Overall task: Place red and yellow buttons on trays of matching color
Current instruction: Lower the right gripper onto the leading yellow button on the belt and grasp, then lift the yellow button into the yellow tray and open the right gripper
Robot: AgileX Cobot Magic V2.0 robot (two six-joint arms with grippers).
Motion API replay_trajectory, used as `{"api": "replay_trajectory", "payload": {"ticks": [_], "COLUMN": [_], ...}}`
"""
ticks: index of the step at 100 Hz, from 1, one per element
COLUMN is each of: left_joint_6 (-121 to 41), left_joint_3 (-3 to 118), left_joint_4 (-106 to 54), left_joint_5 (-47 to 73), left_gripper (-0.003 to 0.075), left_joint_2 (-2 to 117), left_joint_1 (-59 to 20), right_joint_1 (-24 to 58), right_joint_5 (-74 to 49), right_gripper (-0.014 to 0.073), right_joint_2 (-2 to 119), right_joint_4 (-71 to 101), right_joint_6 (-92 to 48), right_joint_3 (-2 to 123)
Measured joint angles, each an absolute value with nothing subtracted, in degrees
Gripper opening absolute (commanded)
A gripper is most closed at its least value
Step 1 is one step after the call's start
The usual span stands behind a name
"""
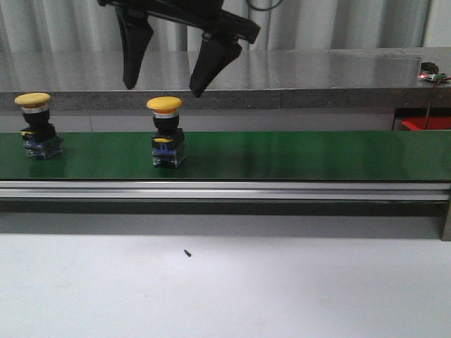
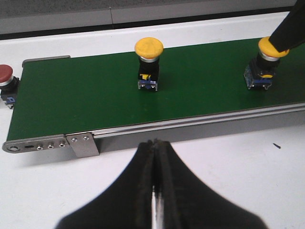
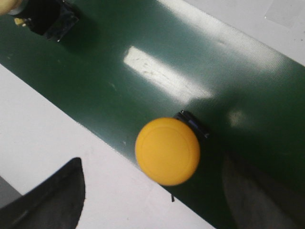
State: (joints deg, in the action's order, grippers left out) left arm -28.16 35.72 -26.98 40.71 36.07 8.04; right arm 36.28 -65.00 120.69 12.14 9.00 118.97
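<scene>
The bare tabltop (image 1: 225, 289) fronts the belt (image 1: 282, 155), where the right hand (image 1: 163, 86), fingers apart, hovers above a yellow button (image 1: 165, 134), needing descent and closure, while the left hand (image 2: 156, 157) sits closed.

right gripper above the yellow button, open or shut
Open. In the front view the right gripper hangs above the yellow button with its two fingers spread wide, and nothing sits between them.

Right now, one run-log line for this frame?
right gripper open above yellow button | left gripper shut, idle | second yellow button on green belt
</scene>
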Motion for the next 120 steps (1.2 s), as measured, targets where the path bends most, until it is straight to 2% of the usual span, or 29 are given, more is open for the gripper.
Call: {"api": "replay_trajectory", "payload": {"ticks": [35, 45, 57, 64, 92, 120], "left_joint_6": [-28.16, -28.16, -28.16, -28.16, -28.16, -28.16], "left_joint_3": [35.72, 35.72, 35.72, 35.72, 35.72, 35.72], "left_joint_4": [-26.98, -26.98, -26.98, -26.98, -26.98, -26.98], "left_joint_5": [40.71, 40.71, 40.71, 40.71, 40.71, 40.71], "left_gripper": [-0.0020, -0.0020, -0.0020, -0.0020, -0.0020, -0.0020], "left_joint_2": [36.07, 36.07, 36.07, 36.07, 36.07, 36.07], "left_joint_1": [8.04, 8.04, 8.04, 8.04, 8.04, 8.04], "right_joint_1": [36.28, 36.17, 36.17, 36.17, 36.06, 35.80], "right_joint_5": [-65.00, -65.00, -65.00, -65.00, -65.00, -67.36], "right_gripper": [0.0575, 0.0468, 0.0267, 0.0208, 0.0203, 0.0203], "right_joint_2": [125.17, 125.90, 126.49, 126.56, 126.30, 120.83], "right_joint_4": [7.92, 7.25, 7.11, 6.60, 6.31, 3.02], "right_joint_6": [9.77, 10.04, 10.18, 10.18, 10.26, 10.38], "right_joint_3": [119.47, 119.47, 119.47, 119.56, 119.69, 119.69]}}
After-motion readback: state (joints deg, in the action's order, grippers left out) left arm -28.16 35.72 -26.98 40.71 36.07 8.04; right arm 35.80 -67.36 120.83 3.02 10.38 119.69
